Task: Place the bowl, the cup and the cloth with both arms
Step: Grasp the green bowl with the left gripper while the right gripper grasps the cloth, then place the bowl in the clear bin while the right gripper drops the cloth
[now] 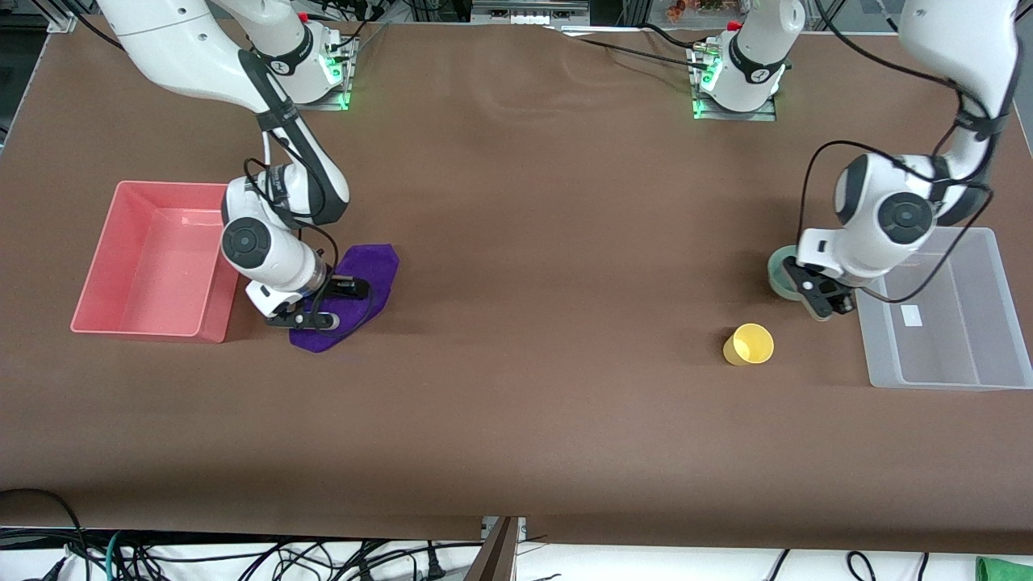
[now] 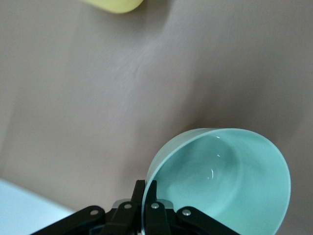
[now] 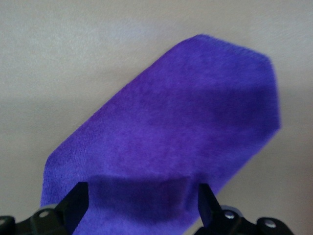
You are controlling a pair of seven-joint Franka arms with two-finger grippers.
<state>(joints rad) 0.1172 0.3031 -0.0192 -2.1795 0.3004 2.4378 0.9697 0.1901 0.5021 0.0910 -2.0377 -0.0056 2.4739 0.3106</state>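
Left gripper (image 2: pixel 145 196): pinched bowl (image 2: pixel 230 181) rim, beside clear bin (image 1: pixel 936 311). Right gripper (image 3: pixel 142 198): spread over cloth (image 3: pixel 166 132).

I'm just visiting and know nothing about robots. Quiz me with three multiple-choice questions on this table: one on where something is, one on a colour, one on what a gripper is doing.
1. Where is the small pale yellow plastic cup?
A. on the brown table
B. in the clear plastic bin
C. in the pink plastic bin

2. What colour is the soft fuzzy cloth?
A. orange
B. deep purple
C. white

3. What is the left gripper doing?
A. waiting over the pink bin
B. pressing the cloth
C. clamping the rim of the small mint-green bowl

Answers: 1 A, the cup stands on the table, nearer the front camera than the bowl. 2 B, it shows purple under the open right gripper. 3 C, the left wrist view shows the fingers closed on the rim, beside the clear bin.
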